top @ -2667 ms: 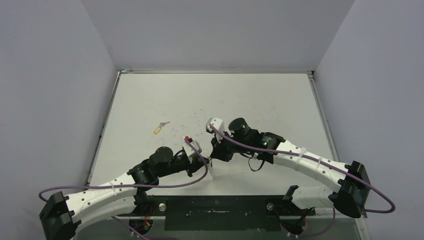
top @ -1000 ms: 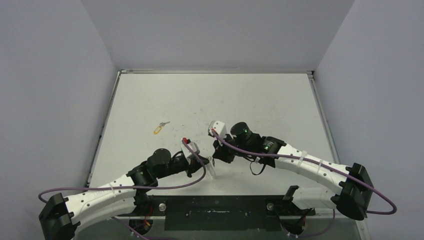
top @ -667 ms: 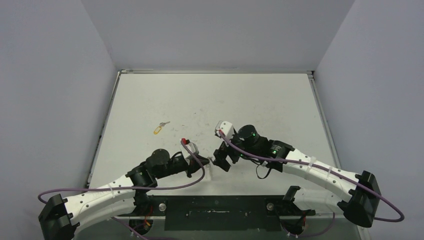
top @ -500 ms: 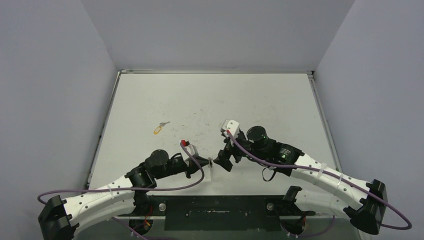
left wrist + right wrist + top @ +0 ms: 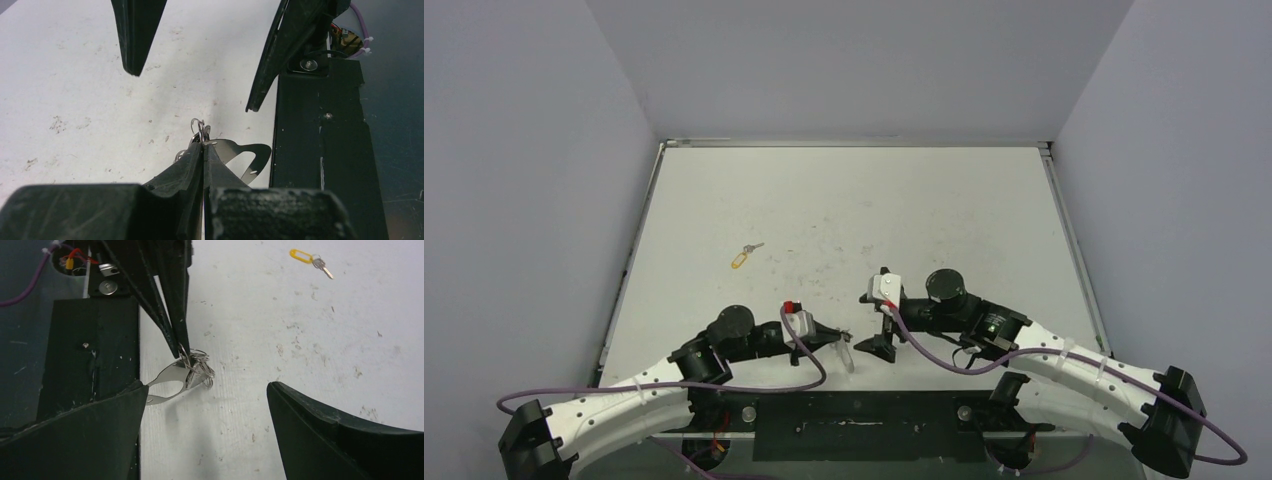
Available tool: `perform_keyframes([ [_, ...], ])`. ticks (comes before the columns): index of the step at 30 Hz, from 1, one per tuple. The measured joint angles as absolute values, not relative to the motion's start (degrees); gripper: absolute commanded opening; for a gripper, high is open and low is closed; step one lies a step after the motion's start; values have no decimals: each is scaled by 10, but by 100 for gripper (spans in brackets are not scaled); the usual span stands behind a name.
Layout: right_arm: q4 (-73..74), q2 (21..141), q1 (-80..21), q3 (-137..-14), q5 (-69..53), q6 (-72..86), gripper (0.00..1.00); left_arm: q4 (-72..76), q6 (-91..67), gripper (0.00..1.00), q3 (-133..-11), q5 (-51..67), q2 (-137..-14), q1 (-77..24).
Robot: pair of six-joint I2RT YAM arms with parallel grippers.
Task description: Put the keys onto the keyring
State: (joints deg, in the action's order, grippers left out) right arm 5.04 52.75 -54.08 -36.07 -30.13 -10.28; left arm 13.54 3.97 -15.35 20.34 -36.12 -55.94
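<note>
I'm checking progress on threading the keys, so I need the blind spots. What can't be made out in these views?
- Left wrist view: the shut left hand hides the gripped end of the large flat silver-grey metal keyring.
- Right wrist view: the small silver rings are too tangled and small to tell if a key hangs there.
- Top view: the silver key with yellow oblong tag is too small for detail.
</note>
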Motion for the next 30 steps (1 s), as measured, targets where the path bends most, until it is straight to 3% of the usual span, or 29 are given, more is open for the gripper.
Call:
perform_keyframes([
  [5,3,527,-541,-327,-369,-149,68,136,55,0,-153,232,-361,-559],
  [11,-43,533,-541,-325,-411,-177,32,144,64,0,-151,253,-361,-559],
  [13,-53,542,-541,-325,-420,-182,29,148,65,0,-151,258,-362,-559],
  [21,-66,567,-541,-324,-438,-191,31,163,67,0,-150,265,-362,-559],
  [25,-65,568,-541,-323,-440,-201,16,166,67,0,-150,266,-362,-559],
  [28,-62,568,-542,-323,-443,-206,0,168,68,0,-150,266,-362,-559],
  [30,-59,568,-542,-323,-445,-207,0,168,70,0,-149,265,-362,-559],
])
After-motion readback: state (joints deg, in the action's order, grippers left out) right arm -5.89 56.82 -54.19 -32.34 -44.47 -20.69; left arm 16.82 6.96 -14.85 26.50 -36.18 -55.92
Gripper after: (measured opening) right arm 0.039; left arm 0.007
